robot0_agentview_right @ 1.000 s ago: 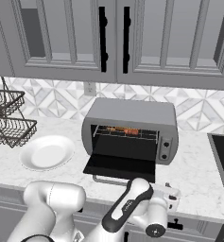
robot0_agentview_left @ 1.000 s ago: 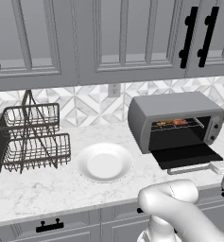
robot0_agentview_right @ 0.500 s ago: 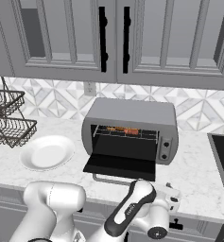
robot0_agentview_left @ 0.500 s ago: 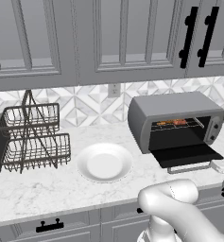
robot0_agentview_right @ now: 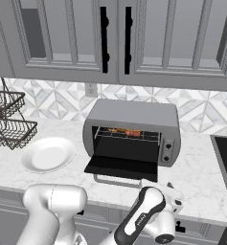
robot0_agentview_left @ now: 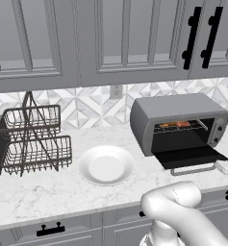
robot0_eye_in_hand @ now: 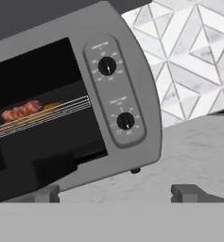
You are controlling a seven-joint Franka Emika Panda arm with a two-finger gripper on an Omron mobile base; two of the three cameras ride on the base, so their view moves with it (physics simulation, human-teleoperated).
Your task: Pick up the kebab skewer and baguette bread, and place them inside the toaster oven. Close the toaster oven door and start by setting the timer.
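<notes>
Dropped toaster oven door (robot0_agentview_right: 122, 167) across the cavity's front; bare counter (robot0_eye_in_hand: 179, 156) seemingly alongside.

Toaster oven (robot0_agentview_right: 134, 117): grey casing, dark cavity. Plate (robot0_agentview_left: 106, 165): white. Counter (robot0_agentview_left: 48, 194): white marble, grey veining. Backsplash (robot0_agentview_right: 201, 112): grey-white geometric tiles.

Toaster oven (robot0_eye_in_hand: 61, 94): left part cut by the hand view's edge — above-left of gripper (robot0_eye_in_hand: 116, 193).
Baguette bread (robot0_eye_in_hand: 49, 108): mostly hidden behind kebab skewer (robot0_eye_in_hand: 21, 111).
</notes>
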